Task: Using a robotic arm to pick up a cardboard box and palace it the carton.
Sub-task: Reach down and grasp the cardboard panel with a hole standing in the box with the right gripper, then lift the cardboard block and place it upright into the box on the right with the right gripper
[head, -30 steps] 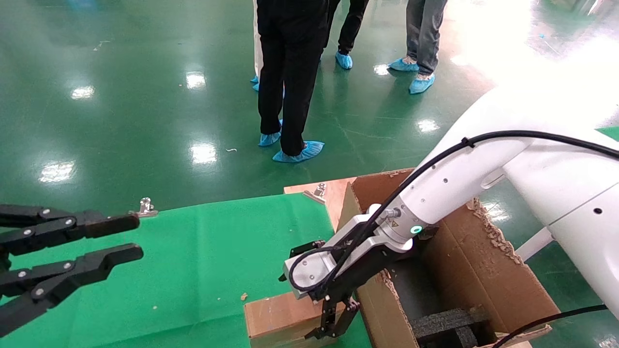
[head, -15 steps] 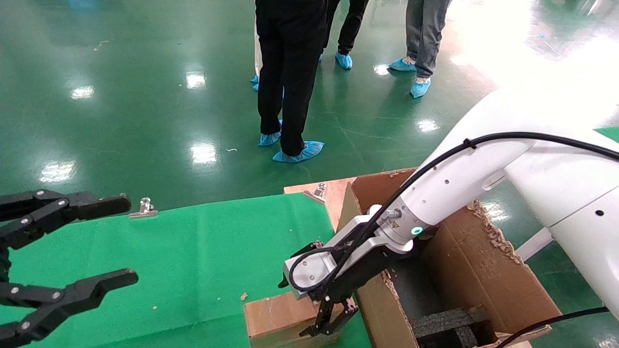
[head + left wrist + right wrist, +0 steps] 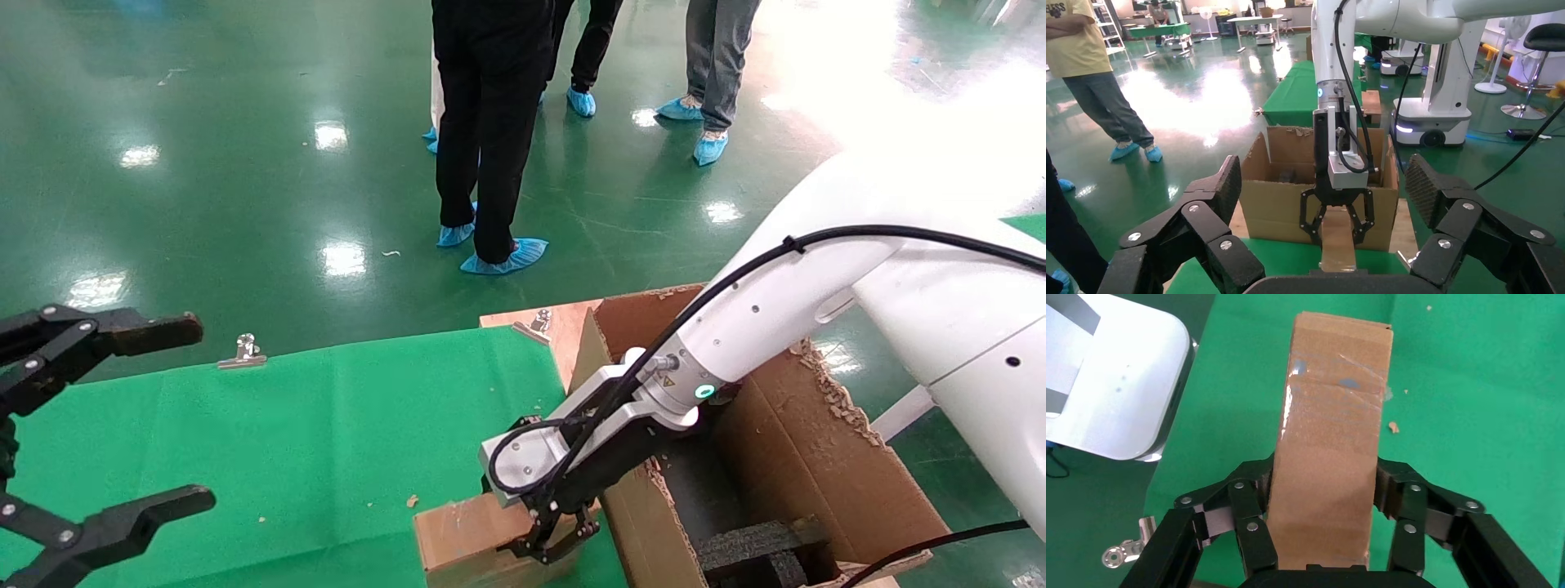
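The small brown cardboard box [image 3: 458, 531] lies on the green cloth at the table's near edge, just left of the carton. It also shows in the right wrist view [image 3: 1337, 416] and the left wrist view [image 3: 1338, 245]. My right gripper [image 3: 557, 542], on the white robotic arm [image 3: 760, 327], points down over the box's right end. Its pads [image 3: 1385, 484] are closing in on both long sides, but it is not yet shut on the box [image 3: 1324, 481]. The large carton [image 3: 817, 457] stands at the right with black foam blocks [image 3: 760, 547] inside. My left gripper [image 3: 196, 412] hovers wide open and empty at the left [image 3: 1324, 184].
The green cloth [image 3: 327, 425] covers the table, held by metal clips [image 3: 243, 351]. A wooden board [image 3: 560, 327] shows beside the carton's far corner. Several people in blue shoe covers [image 3: 490, 163] stand on the green floor beyond. A white robot base [image 3: 1107, 373] is below the table edge.
My right gripper's fingers have moved in around the cardboard box. My left gripper's jaws have spread from nearly closed to wide open.
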Robot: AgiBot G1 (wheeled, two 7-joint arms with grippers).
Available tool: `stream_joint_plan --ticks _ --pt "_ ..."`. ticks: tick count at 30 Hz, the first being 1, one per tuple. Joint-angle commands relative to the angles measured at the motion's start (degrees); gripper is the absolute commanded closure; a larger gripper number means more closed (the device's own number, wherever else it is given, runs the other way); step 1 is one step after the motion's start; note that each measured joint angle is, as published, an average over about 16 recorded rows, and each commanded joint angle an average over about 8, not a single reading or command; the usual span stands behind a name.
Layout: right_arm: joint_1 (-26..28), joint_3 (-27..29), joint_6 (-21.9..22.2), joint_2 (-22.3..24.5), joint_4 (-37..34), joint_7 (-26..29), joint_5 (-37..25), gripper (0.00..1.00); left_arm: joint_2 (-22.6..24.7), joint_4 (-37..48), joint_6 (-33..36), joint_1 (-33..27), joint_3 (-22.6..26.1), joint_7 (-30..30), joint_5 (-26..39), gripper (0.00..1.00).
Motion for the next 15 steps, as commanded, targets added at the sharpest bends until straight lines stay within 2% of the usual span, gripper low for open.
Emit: stream_joint_plan --ticks 1,7,15 --pt "-0.17 -0.03 0.11 -0.08 0.02 0.05 -0.16 1.0 0.0 0.0 0.0 0.0 0.0 0.0 0.0 0.0" --pt "2.44 0.53 -0.31 1.54 -0.69 -0.54 3.05 1.0 0.0 0.01 0.0 0.0 0.0 0.0 0.0 0.0" --pt "12.59 -1.25 -1.08 5.46 -3.39 -3.54 7.9 1.0 0.0 0.01 0.0 -0.01 0.01 0.01 0.0 0.0"
